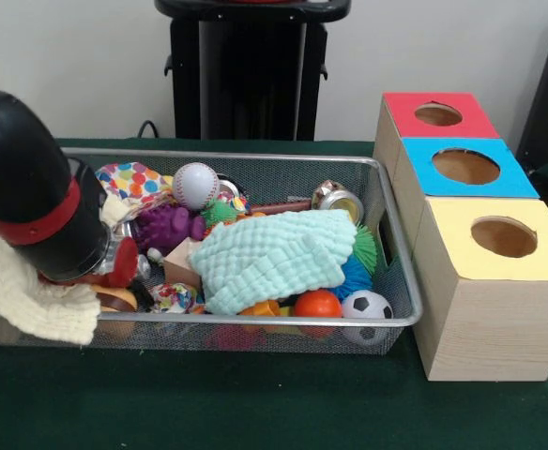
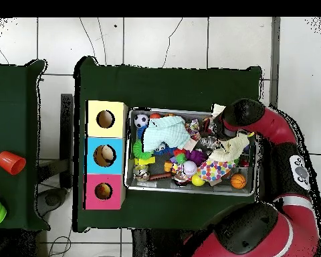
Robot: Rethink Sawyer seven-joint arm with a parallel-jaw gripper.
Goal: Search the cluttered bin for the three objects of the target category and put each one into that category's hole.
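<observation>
The wire-mesh bin is full of toys and cloths; it also shows in the overhead view. My arm reaches down into the bin's left end in the front view. My gripper is low among the toys beside a cream cloth, mostly hidden by the black wrist. In the overhead view the gripper is at the bin's right end. An orange toy part peeks from under a mint cloth. No yellow duck shows clearly. The red-topped box's hole is at the far right and shows in the overhead view.
Blue-topped and yellow-topped boxes stand in a row with the red one. In the bin lie a baseball, a purple toy, an orange ball and a soccer ball. A red cup lies on a side table.
</observation>
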